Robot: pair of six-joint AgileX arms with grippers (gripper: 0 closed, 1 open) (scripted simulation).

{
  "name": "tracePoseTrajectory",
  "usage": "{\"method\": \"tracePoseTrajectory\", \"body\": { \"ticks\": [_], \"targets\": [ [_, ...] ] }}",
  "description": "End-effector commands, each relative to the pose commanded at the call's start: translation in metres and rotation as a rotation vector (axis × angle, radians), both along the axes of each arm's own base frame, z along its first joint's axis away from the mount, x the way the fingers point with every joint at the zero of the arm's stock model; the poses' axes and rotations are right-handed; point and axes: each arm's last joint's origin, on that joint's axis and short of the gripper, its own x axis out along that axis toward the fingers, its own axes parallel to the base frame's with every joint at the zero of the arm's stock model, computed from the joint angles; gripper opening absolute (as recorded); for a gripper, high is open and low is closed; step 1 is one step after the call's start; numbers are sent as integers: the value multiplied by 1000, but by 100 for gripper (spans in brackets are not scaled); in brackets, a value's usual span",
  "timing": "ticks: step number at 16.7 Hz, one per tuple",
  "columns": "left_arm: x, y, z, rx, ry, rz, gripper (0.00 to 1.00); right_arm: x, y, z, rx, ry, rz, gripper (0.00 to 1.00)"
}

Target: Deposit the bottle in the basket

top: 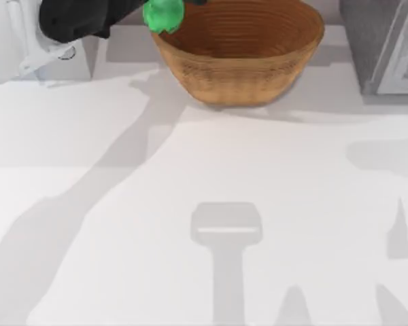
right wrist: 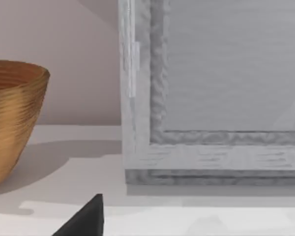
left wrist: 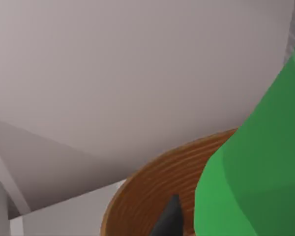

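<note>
Your left end effector (top: 146, 17) grips the bottle (top: 163, 13) above the basket (top: 241, 58) rim; light, slick plastic, so hold mid-body.

The bottle (top: 164, 15) is bright green plastic, raised over the left rim of the basket (top: 241, 64) at the far middle of the worktop; its pose cannot be told. The basket is a wide, round, tan-brown wicker bowl with ribbed coils, standing upright, its inside bare
</note>
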Motion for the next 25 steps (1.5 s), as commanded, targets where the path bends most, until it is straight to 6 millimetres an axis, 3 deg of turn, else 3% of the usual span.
{"method": "tracePoseTrajectory", "body": {
  "ticks": [4, 8, 11, 17, 22, 25],
  "targets": [
    [48, -75, -8, -27, -45, 174, 0, 0, 0, 0, 0, 0, 0, 100],
    [71, -116, -17, -85, -93, 306, 0, 0, 0, 0, 0, 0, 0, 100],
    [77, -125, -18, -117, -113, 353, 0, 0, 0, 0, 0, 0, 0, 100],
    [80, -123, -19, -117, -114, 361, 0, 0, 0, 0, 0, 0, 0, 100],
    [113, -128, -55, -116, -107, 349, 0, 0, 0, 0, 0, 0, 0, 100],
    [125, -125, -63, -119, -114, 356, 0, 0, 0, 0, 0, 0, 0, 100]
  ]
}}
